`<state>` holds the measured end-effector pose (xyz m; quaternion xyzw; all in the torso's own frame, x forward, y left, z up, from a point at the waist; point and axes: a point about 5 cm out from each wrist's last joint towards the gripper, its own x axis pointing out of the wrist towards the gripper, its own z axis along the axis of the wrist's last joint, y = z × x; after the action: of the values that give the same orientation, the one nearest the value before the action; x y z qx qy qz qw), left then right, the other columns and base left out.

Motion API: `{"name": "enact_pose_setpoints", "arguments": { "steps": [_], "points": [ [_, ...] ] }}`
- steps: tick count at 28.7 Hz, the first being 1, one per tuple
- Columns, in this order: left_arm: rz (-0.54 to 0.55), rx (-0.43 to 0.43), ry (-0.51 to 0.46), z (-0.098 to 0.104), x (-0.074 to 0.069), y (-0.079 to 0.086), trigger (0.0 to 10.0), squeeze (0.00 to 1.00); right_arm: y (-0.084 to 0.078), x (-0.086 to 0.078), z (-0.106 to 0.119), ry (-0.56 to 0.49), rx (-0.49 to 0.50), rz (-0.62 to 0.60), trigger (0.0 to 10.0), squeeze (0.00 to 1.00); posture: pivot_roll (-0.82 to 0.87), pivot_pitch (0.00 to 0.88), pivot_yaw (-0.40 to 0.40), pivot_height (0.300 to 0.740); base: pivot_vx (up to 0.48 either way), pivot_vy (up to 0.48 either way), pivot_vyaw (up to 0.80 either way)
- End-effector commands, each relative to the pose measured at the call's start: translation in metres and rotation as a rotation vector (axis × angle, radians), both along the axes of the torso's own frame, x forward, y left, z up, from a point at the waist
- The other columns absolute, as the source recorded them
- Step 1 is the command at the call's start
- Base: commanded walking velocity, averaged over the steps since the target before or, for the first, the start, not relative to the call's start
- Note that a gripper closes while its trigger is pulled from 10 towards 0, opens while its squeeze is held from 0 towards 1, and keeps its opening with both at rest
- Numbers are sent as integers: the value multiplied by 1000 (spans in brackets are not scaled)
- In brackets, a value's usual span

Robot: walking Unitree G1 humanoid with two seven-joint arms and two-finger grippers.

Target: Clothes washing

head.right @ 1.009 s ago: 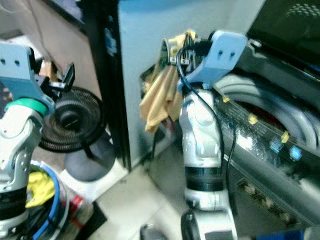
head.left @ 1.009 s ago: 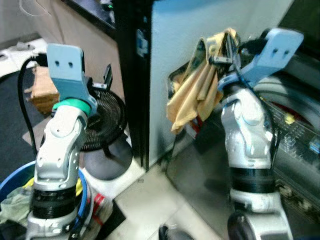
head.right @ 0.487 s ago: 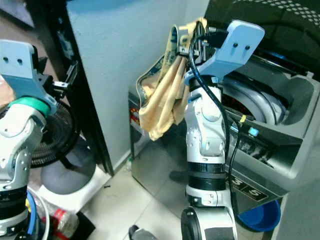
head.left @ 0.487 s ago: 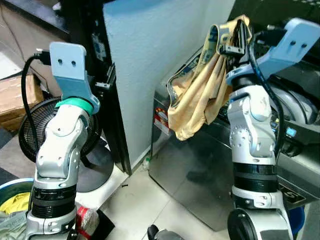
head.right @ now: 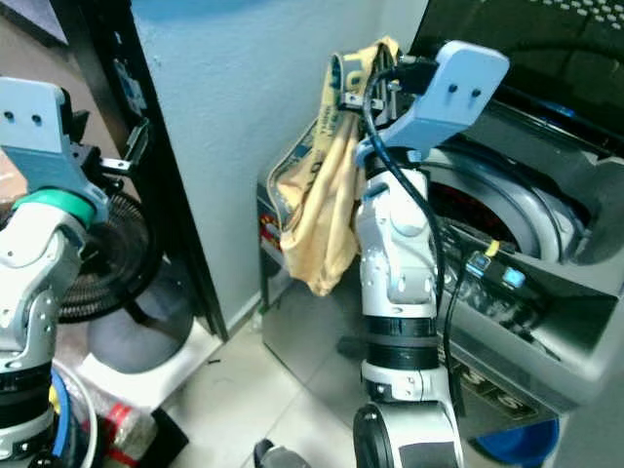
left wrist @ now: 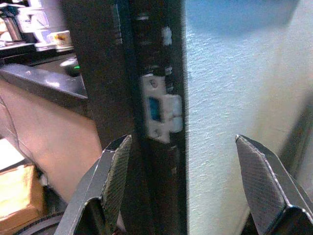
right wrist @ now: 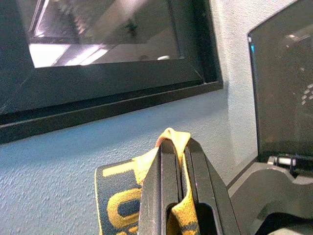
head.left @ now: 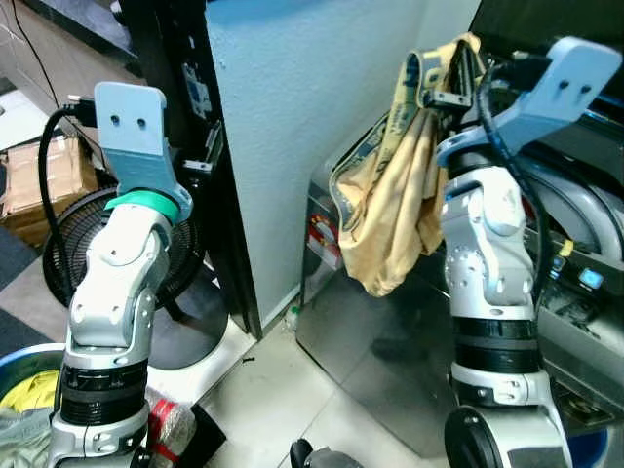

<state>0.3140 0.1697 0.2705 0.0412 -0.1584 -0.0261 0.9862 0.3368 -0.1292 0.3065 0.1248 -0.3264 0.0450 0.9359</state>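
A blue plastic basin [head.left: 12, 363] of clothes sits by the robot's left arm. Beyond it stand one black round floor fan [head.left: 185, 268] and a pale blue wall [head.left: 292, 107]. The left claw [left wrist: 183, 188] is raised, fingers spread. The right claw [head.left: 460, 70], raised beside the open grey top-loading washing machine [head.right: 526, 234], pinches one yellow cloth garment [head.left: 395, 210].

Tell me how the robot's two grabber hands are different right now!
The right gripper is pinched shut on a yellow garment that dangles from it; the left gripper is open, holding nothing. The right gripper is raised beside the open washing machine; the left gripper points at a black door frame and a pale blue wall. Both have two long black fingers.
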Motion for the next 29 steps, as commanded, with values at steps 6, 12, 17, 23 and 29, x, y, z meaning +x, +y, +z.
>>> {"name": "enact_pose_setpoints", "arguments": {
  "steps": [6, 12, 17, 23, 29],
  "points": [
    [-9, 4, -1, 0, 0, -3, 10000, 0, -3, 1, 0, -2, 5, -12, 10000, 0, 81, 30, 29, 731, 0, 0, -267],
    [-7, 6, -1, 0, 0, -2, 10000, 0, -3, 2, 0, 1, 7, -14, 10000, 0, 83, 32, 29, 731, 0, 0, -794],
    [-7, 7, 1, 0, 0, -2, 10000, 0, -3, 2, -1, 2, 8, -13, 10000, 0, 85, 32, 31, 731, 0, 0, -800],
    [-7, 9, 2, 0, 0, -2, 10000, 0, -2, 2, -2, 3, 10, -14, 10000, 0, 86, 33, 32, 731, 0, 0, -800],
    [-7, 10, 2, 0, 0, -1, 10000, 0, -2, 2, -1, 1, 18, -13, 10000, 0, 87, 35, 33, 731, 0, 0, -800]
  ]
}}
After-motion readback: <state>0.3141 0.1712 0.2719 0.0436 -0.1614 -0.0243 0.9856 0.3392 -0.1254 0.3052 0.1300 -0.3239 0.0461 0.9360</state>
